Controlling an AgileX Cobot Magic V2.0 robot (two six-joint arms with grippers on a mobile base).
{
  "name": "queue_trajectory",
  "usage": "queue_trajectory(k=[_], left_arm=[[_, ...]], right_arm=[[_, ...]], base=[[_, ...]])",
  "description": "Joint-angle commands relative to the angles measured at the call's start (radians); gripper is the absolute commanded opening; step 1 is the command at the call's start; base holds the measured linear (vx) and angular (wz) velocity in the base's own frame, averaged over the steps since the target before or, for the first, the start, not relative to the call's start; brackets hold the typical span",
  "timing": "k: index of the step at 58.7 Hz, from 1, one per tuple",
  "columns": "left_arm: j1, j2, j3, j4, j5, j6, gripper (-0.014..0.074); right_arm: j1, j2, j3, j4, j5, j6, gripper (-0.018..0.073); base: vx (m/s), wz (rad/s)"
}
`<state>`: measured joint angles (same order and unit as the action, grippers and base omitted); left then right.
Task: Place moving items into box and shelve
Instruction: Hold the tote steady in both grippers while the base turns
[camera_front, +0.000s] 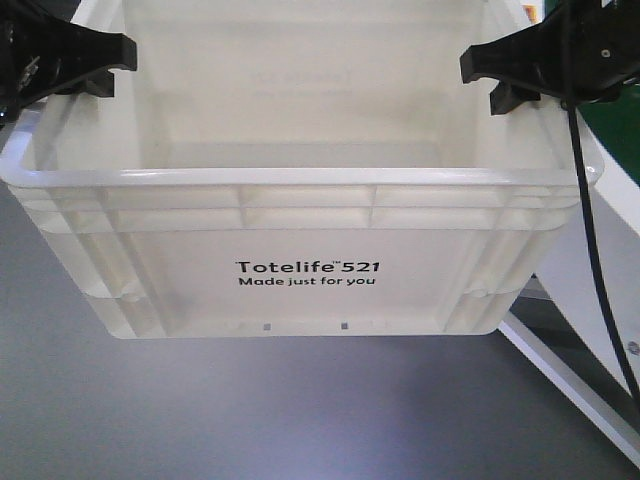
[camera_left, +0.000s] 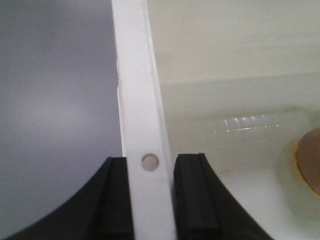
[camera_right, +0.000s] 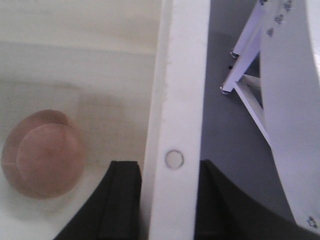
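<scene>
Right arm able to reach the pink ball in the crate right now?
Probably not. The right gripper is shut on the crate rim, the left gripper on the opposite rim. The pinkish ball lies uncovered just inside that wall, but reaching it means letting go.

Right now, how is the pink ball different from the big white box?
The ball is round and pinkish-tan; the box is rectangular and white. The ball is small and lies ungripped inside; the box is far bigger, its rim pinched by the left gripper and right gripper.
</scene>
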<state>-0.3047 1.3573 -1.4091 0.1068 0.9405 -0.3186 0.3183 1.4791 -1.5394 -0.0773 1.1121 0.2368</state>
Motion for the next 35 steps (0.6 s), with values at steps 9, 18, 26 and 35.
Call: queue_trajectory(k=[9, 18, 26, 35], left_arm=[[0.005, -0.048, -0.038, 0.047, -0.106, 0.003, 0.0000], [0.005, -0.048, -0.038, 0.047, -0.106, 0.003, 0.0000], [0.005, -0.048, -0.038, 0.047, -0.106, 0.003, 0.0000], [0.005, -0.048, -0.038, 0.047, -0.106, 0.003, 0.0000]], right_arm=[[-0.009, -0.056, -0.041, -0.048, -0.100, -0.014, -0.0005], [-0.009, -0.056, -0.041, -0.048, -0.100, -0.014, -0.0005], [-0.009, -0.056, -0.041, -0.048, -0.100, -0.014, -0.0005], [-0.009, -0.056, -0.041, -0.048, -0.100, -0.014, -0.0005]], base=[[-0.14, 0.68], [-0.13, 0.66], [-0.13, 0.60], [-0.13, 0.53]])
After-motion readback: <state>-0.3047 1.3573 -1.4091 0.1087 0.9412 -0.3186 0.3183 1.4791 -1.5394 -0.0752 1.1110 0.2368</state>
